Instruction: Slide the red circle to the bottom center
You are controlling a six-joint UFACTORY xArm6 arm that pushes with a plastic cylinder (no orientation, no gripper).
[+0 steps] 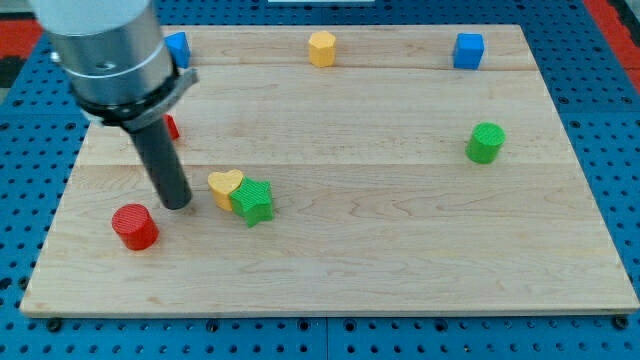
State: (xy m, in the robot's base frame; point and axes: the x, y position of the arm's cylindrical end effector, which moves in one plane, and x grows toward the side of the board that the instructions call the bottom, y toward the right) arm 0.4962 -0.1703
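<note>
The red circle [134, 226] sits near the board's [400, 280] bottom-left, just below-left of my tip [178, 205], a small gap between them; the bare rod grips nothing. Yellow heart [224, 186] touches green star [254, 201] right of the tip

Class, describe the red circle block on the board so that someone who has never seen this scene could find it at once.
Start at the wooden board and go to its lower corner at the view's left. The red circle stands there, just left of and below my tip. It is a plain red cylinder standing alone, unlike the yellow heart and green star touching each other to its right.
</note>
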